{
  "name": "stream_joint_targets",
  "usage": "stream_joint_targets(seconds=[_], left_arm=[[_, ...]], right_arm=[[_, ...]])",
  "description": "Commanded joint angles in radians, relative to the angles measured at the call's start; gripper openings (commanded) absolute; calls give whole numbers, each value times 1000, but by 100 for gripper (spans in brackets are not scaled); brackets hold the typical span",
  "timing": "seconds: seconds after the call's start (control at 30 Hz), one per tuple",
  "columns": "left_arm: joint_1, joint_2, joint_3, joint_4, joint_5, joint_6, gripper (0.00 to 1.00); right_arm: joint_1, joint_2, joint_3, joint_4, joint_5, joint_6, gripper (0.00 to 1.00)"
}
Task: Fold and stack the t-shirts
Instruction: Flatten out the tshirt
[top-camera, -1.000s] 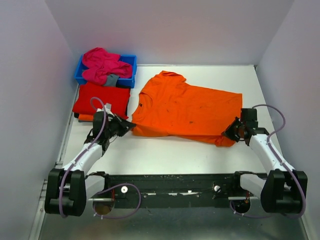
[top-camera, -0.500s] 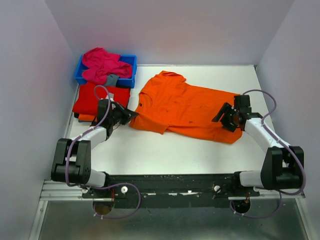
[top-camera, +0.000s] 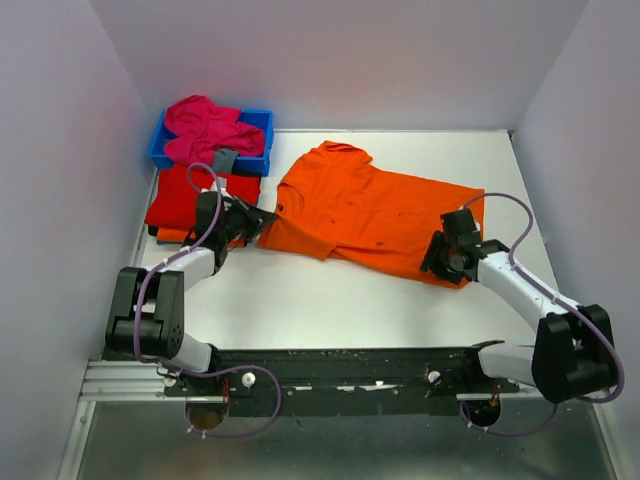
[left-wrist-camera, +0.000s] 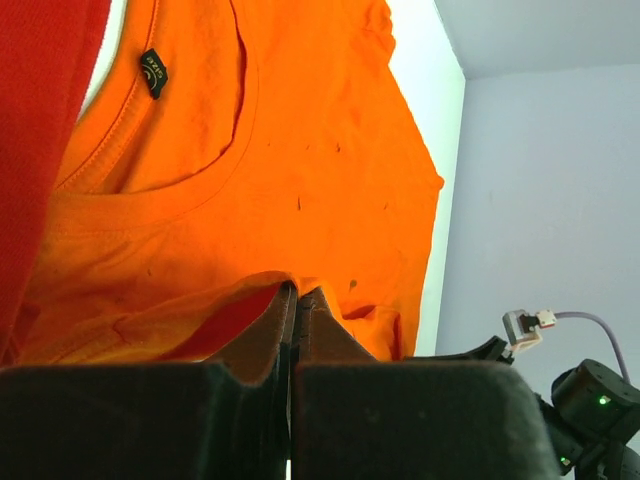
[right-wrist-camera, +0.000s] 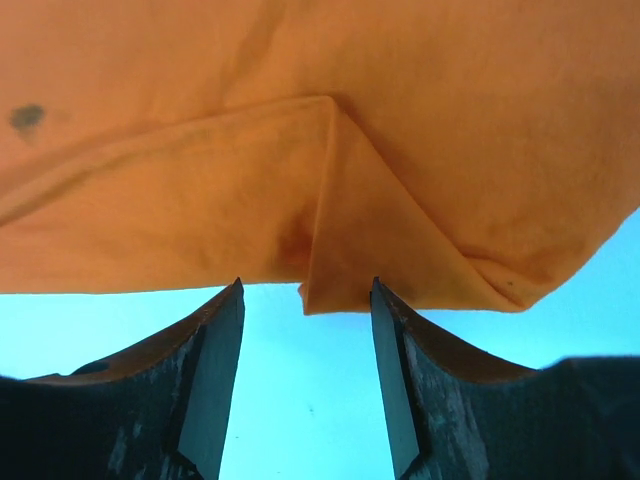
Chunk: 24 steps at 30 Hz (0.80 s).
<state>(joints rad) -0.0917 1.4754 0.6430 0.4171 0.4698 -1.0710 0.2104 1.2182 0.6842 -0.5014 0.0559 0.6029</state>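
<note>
Noted white table (top-camera: 330, 300) bearing all items.

Found orange t-shirt (top-camera: 370, 210) spread over the middle of the table, collar to the left, hem to the right, one sleeve pointing to the far side. Recorded dark specks on its cloth and a doubled-over strip along its near edge.

Found red t-shirt (top-camera: 190, 195) folded flat at the left side, just beside the orange collar.

Found blue bin (top-camera: 258, 120) at the far left corner, touching the red t-shirt's far edge. Found magenta-pink t-shirt (top-camera: 205, 130) heaped in it, crumpled, spilling above the rim.

Located left gripper (top-camera: 262, 217) at the collar end of the orange t-shirt. In the left wrist view, saw its fingers pressed together on a raised fold of orange cloth (left-wrist-camera: 295, 300).

Located right gripper (top-camera: 438, 258) at the near right corner of the orange t-shirt. In the right wrist view, saw its fingers spread apart, a folded corner of cloth lying between the tips, unclamped (right-wrist-camera: 305, 290).

Noted small grey cloth piece (top-camera: 224, 159) at the bin's near rim.

Noted black neck label (left-wrist-camera: 152, 72) inside the orange collar.
</note>
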Motion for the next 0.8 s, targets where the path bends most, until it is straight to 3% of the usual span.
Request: stream_joint_targets(seconds=[0.0, 0.13, 0.23, 0.43, 0.67, 0.77], left_arm=[[-2, 14, -11, 57, 35, -4, 0], [-2, 14, -14, 68, 43, -7, 0], [-2, 13, -14, 68, 44, -6, 0], [-2, 10, -14, 63, 44, 3, 0], [-2, -10, -42, 81, 46, -14, 0], [-2, -41, -66, 72, 36, -12, 0]], right_arm=[[79, 75, 63, -97, 206, 52, 59], [110, 129, 86, -150, 301, 92, 50], [112, 136, 84, -184, 323, 124, 29], [113, 34, 44, -235, 337, 184, 8], [112, -94, 74, -402, 470, 331, 3], [112, -158, 72, -404, 444, 301, 2]])
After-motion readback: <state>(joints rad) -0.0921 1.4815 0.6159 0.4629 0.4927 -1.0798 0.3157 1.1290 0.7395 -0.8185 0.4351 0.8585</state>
